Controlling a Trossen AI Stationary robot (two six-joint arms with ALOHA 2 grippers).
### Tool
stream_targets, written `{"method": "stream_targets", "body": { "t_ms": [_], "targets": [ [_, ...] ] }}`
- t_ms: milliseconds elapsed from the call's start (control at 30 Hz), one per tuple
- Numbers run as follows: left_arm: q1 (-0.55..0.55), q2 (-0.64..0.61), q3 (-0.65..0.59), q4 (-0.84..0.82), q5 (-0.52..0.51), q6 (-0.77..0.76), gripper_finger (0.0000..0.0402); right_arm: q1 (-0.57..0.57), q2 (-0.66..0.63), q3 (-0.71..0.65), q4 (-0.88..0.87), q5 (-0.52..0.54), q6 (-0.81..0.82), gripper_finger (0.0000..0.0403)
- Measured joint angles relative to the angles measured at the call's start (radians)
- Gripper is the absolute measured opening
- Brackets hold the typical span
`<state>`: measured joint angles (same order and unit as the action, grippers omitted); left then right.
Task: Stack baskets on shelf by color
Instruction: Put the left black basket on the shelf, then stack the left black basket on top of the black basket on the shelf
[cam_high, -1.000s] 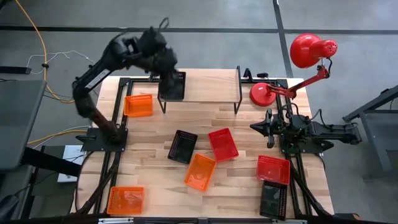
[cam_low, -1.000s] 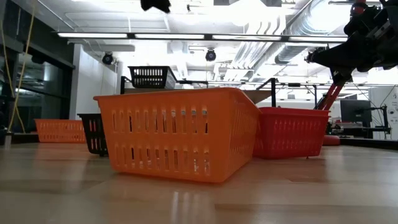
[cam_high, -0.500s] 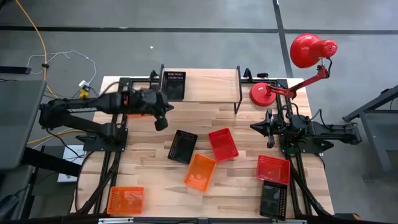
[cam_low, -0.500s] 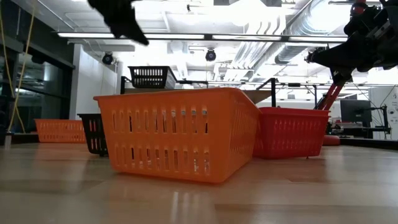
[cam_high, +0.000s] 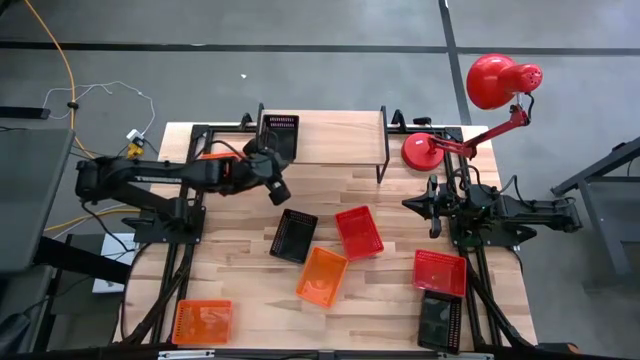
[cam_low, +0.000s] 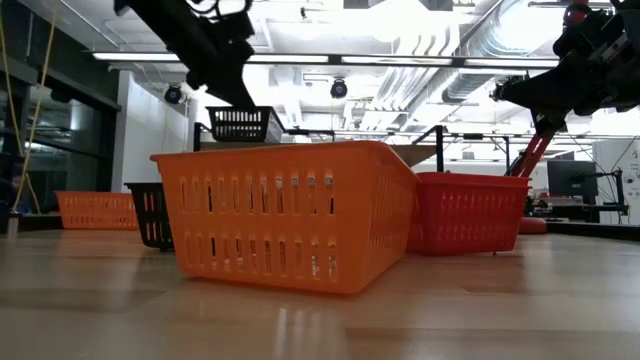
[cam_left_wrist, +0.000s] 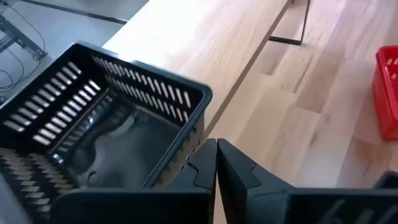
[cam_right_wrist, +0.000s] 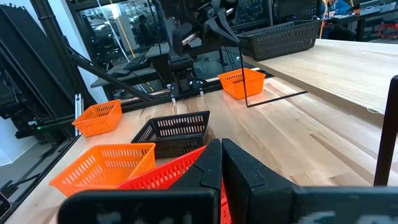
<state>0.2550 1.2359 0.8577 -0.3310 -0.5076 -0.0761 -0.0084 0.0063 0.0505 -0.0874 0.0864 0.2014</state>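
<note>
A black basket (cam_high: 279, 135) stands on the left end of the shelf (cam_high: 335, 140); the left wrist view shows the black basket (cam_left_wrist: 106, 134) close by. My left gripper (cam_high: 279, 189) is shut and empty, just off the shelf's near edge, above the table. On the table lie a black basket (cam_high: 293, 235), a red basket (cam_high: 359, 232) and an orange basket (cam_high: 321, 276). An orange basket (cam_high: 214, 158) sits left of the shelf, partly under my left arm. My right gripper (cam_high: 431, 206) is shut at the table's right side.
More baskets lie near the table's front: an orange one (cam_high: 202, 322) at the left corner, a red one (cam_high: 439, 272) and a black one (cam_high: 439, 320) at the right. A red desk lamp (cam_high: 490, 80) stands at the far right.
My left arm has swung down from high over the black basket on the shelf. Its gripper has come toward the near edge and now hangs low, in front of the shelf. The black basket stays on the shelf.
</note>
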Motion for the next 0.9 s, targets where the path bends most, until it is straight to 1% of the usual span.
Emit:
{"method": "stream_targets", "body": {
  "t_ms": [200, 567, 667, 733, 833, 900],
  "targets": [
    [0.025, 0.049, 0.000, 0.001, -0.031, 0.000, 0.0000, 0.000, 0.000, 0.000, 0.000, 0.000, 0.000, 0.0000],
    [0.078, 0.041, 0.000, 0.035, -0.035, 0.053, 0.0000, 0.000, 0.000, 0.000, 0.000, 0.000, 0.000, 0.0000],
    [0.085, 0.041, 0.000, 0.041, -0.014, 0.053, 0.0000, 0.000, 0.000, 0.000, 0.000, 0.000, 0.000, 0.0000],
    [0.081, 0.035, 0.003, 0.026, 0.017, 0.051, 0.0000, 0.000, 0.000, 0.000, 0.000, 0.000, 0.000, 0.0000],
    [0.056, -0.010, 0.036, -0.048, 0.071, 0.028, 0.0000, 0.000, 0.000, 0.000, 0.000, 0.000, 0.000, 0.0000],
    [0.029, -0.062, 0.056, -0.095, 0.101, 0.016, 0.0000, 0.000, 0.000, 0.000, 0.000, 0.000, 0.000, 0.0000]
  ]
}}
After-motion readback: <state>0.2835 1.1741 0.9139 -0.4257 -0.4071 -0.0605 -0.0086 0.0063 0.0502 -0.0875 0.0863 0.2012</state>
